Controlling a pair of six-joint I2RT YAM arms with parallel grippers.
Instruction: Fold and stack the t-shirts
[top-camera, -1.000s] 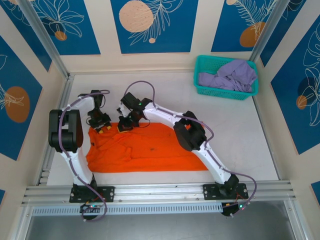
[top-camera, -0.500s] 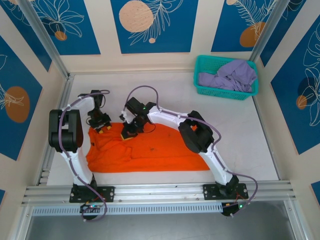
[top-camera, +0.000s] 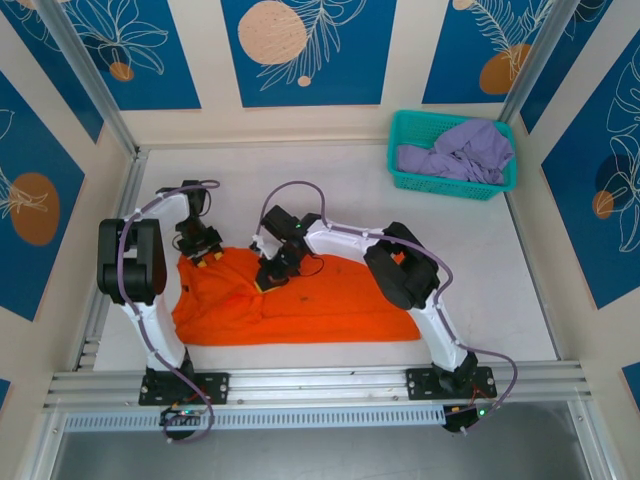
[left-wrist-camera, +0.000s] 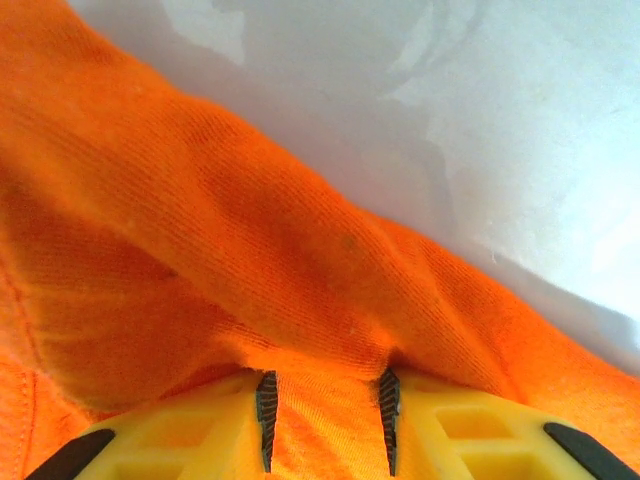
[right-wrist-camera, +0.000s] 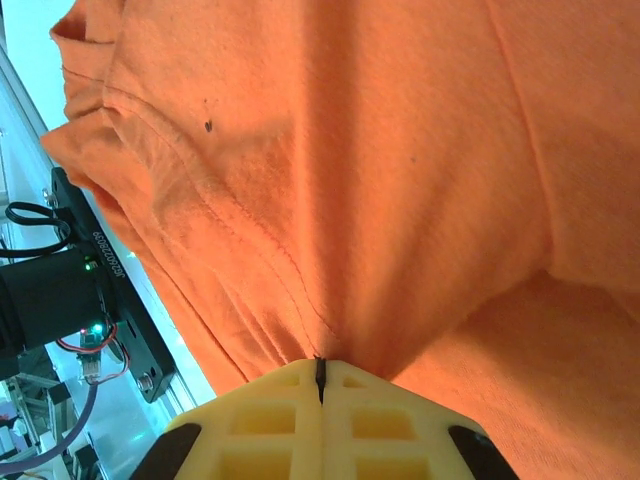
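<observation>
The teal basket stands at the far right corner of the bench, with the purple shirt crumpled inside it and spilling a little over its right rim. The orange shirt lies spread on the bench near the arm bases, well apart from the basket. The left tool sits at the shirt's far left corner; in the wrist view its yellow fingers stand part open over the orange cloth. The right tool rests on the shirt just right of it, jaws pressed together, apparently nipping a thin pleat that tents toward them.
</observation>
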